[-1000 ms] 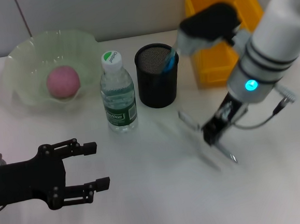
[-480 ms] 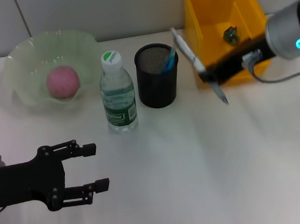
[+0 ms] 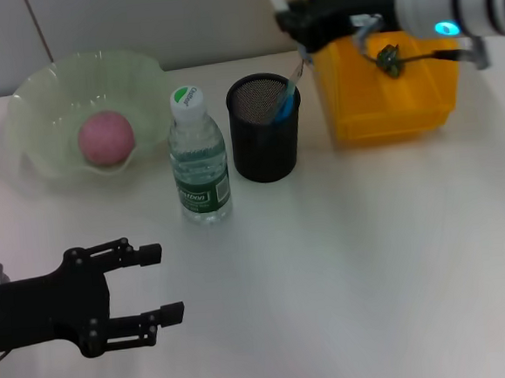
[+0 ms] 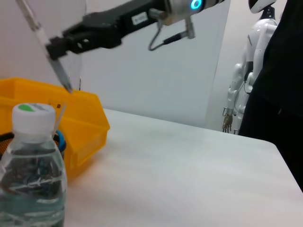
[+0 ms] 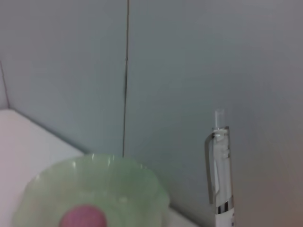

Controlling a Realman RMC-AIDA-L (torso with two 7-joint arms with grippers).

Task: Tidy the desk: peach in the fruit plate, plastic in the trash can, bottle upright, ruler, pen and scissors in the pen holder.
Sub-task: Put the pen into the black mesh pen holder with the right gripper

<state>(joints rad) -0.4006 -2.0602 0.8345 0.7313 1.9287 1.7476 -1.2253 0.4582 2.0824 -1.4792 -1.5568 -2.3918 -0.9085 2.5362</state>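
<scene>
Clear pen (image 4: 47,45) now raised, seemingly above black holder (image 3: 266,128), in right claw (image 3: 296,21).

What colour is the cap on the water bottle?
White with a green spot on top; the cap of the bottle shows best in the left wrist view.

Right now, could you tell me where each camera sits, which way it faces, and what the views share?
Head: above, looking down at the bowl, bottle, holder; both arms show.
Left wrist: low on the desk, facing the bottle, bin and right gripper holding the pen.
Right wrist: raised, facing the wall and bowl; the pen shows.
Shared: pen.
</scene>
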